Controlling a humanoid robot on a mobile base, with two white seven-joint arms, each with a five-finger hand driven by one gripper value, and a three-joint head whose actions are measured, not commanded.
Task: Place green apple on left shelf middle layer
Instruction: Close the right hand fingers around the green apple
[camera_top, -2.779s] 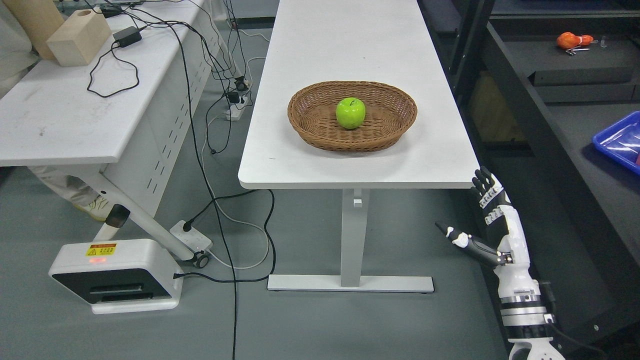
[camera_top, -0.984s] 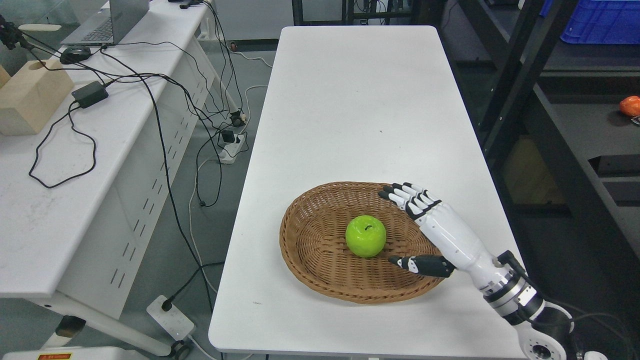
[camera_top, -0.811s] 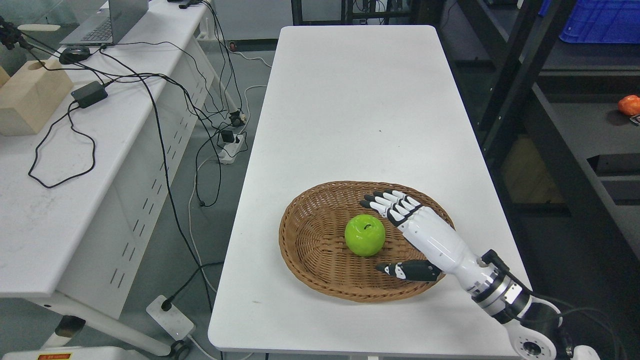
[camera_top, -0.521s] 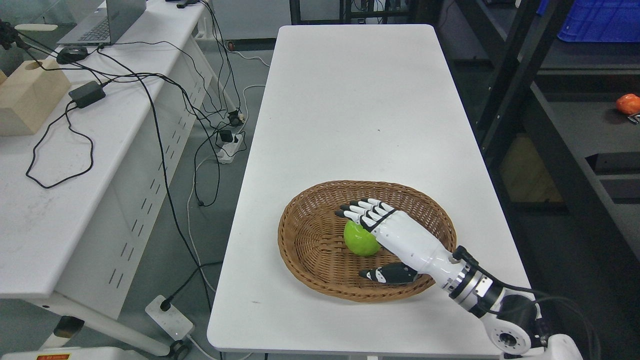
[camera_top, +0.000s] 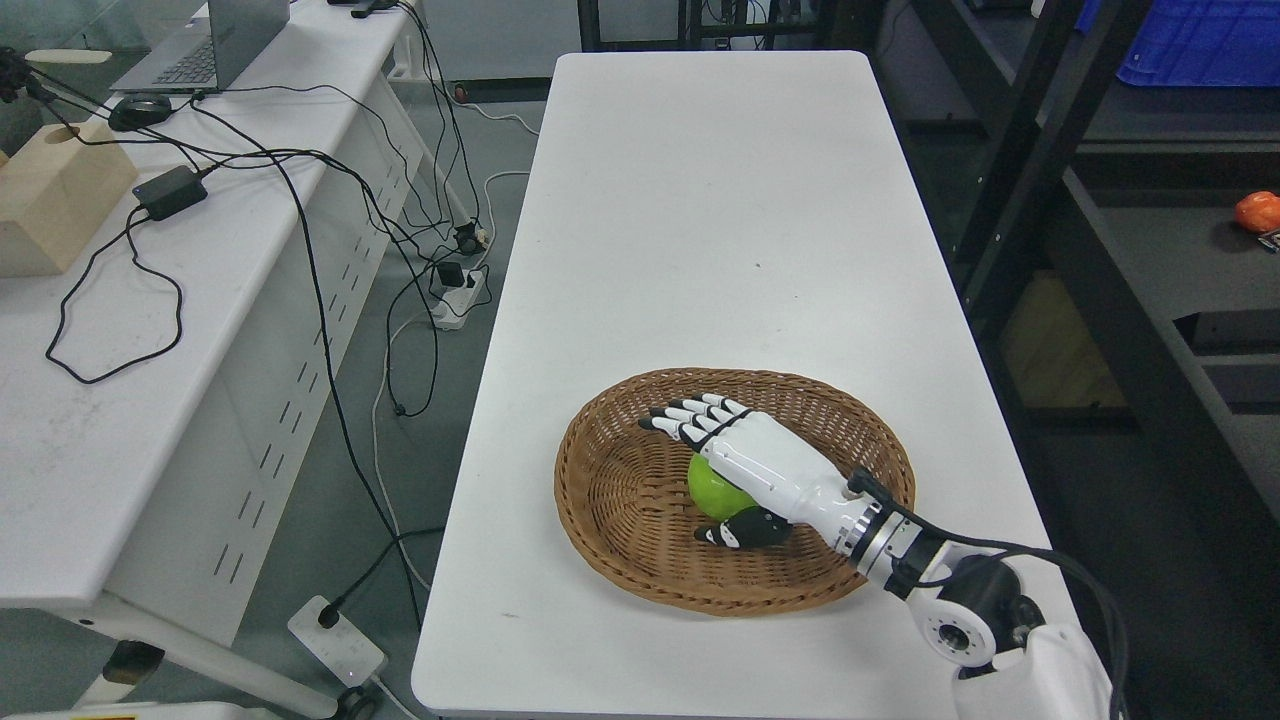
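One hand (camera_top: 745, 470) over green apple (camera_top: 714, 487)

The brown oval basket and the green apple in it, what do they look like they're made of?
The brown oval basket looks like woven wicker or rattan: ribbed strands run around its wall and floor, with a matte finish. It could be plastic imitation. The green apple, mostly covered by the right hand, has a very even, bright, smooth skin, so it may be a plastic or foam replica, though real fruit can't be ruled out.

One green apple (camera_top: 712, 486) sits in one wicker basket (camera_top: 620, 480) beneath one robot hand (camera_top: 760, 470); two white tables (camera_top: 700, 200), one laptop (camera_top: 215, 35), one wooden block (camera_top: 50, 195), one blue bin (camera_top: 1200, 40).
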